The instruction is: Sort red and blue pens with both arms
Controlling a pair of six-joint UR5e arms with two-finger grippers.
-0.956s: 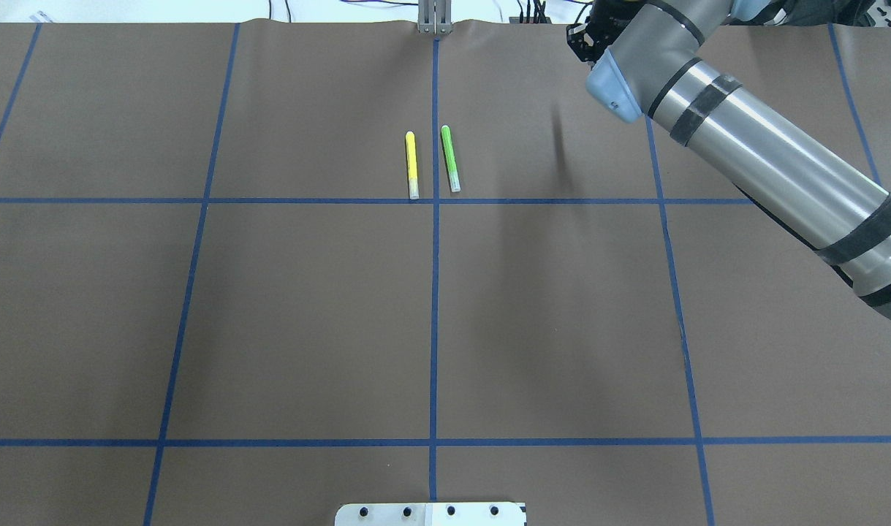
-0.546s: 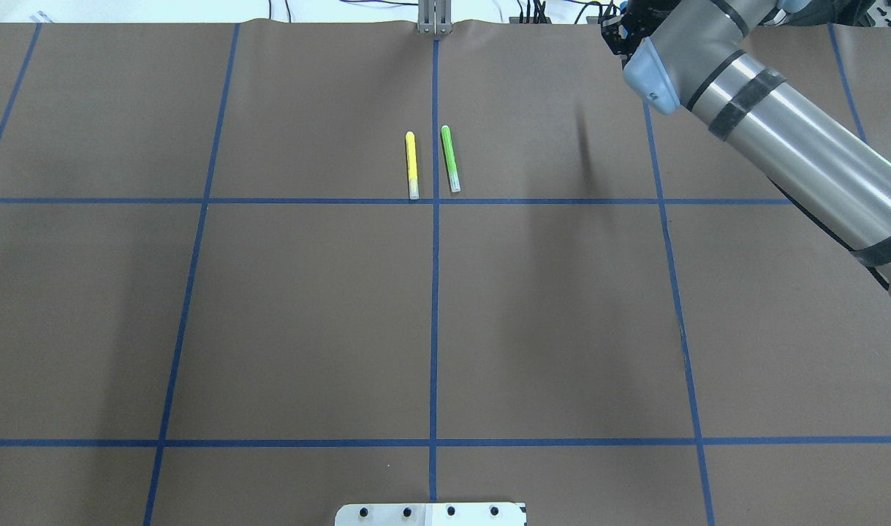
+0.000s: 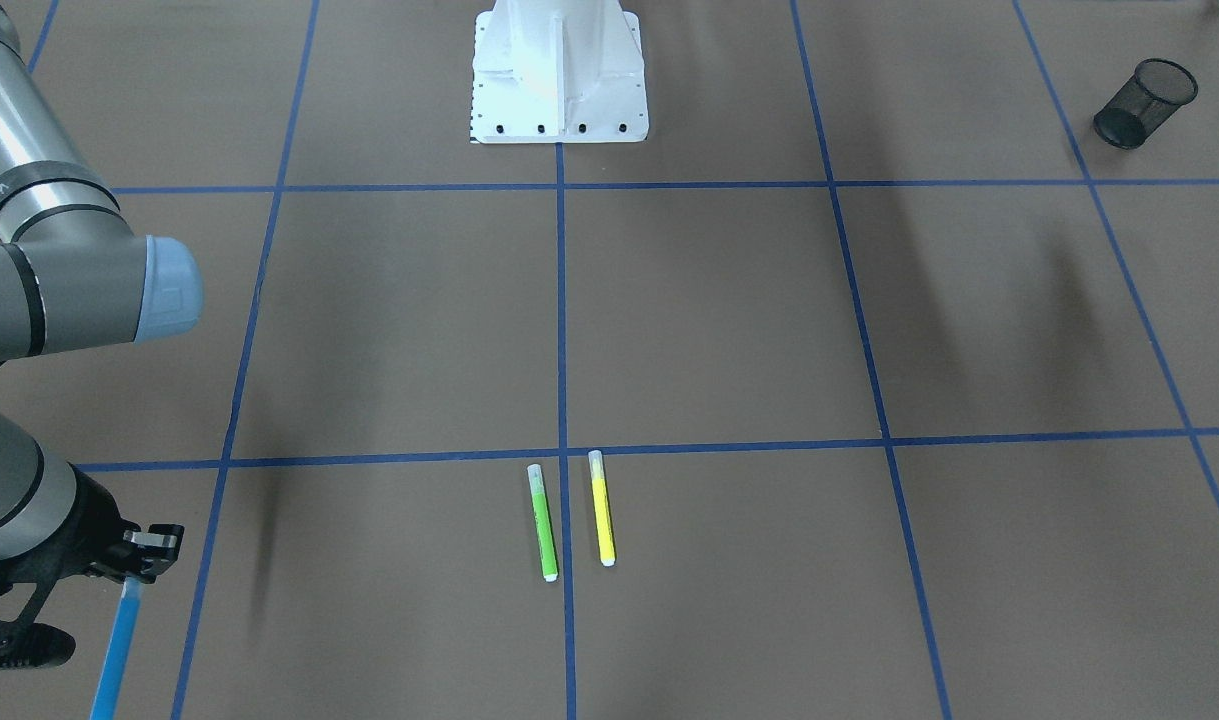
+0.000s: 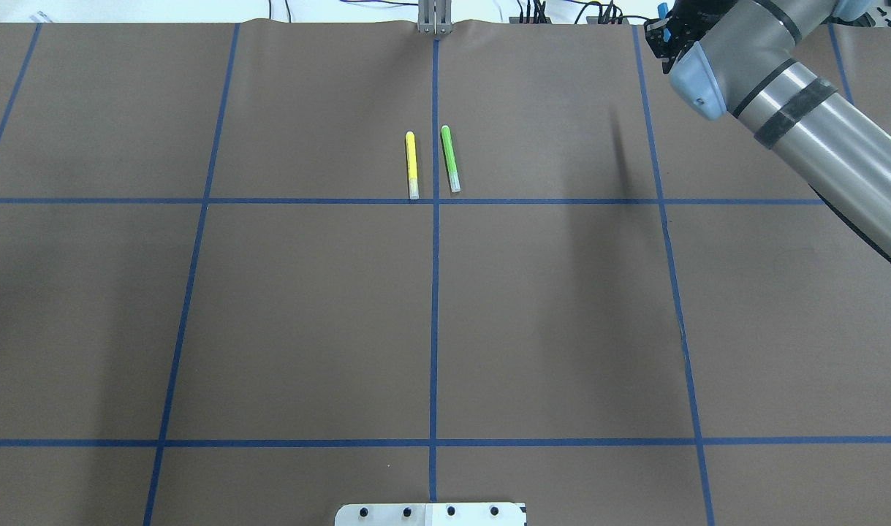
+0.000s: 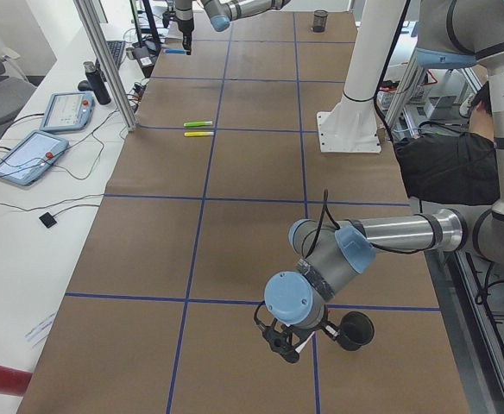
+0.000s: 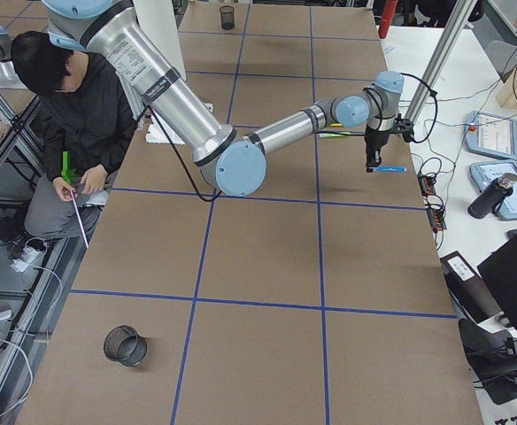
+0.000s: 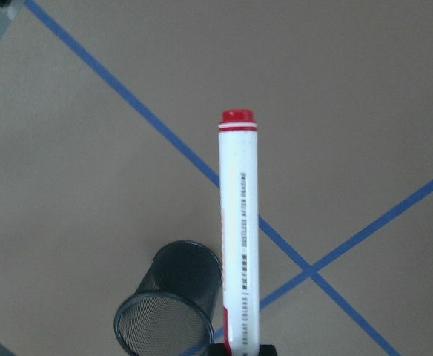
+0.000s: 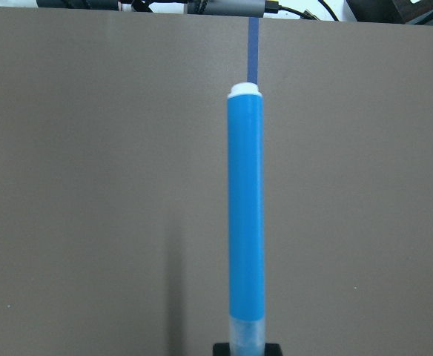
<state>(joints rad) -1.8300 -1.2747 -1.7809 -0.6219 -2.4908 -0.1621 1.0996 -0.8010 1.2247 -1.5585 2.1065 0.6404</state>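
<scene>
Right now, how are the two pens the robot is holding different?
The red pen has a white barrel with a red end; the blue pen is blue with a white tip. The red pen hangs near a black mesh cup; the blue pen has only brown table below it. Both are held by one end.

No legible text; only tiny blurred print on the red pen [image 7: 239,222]
</scene>
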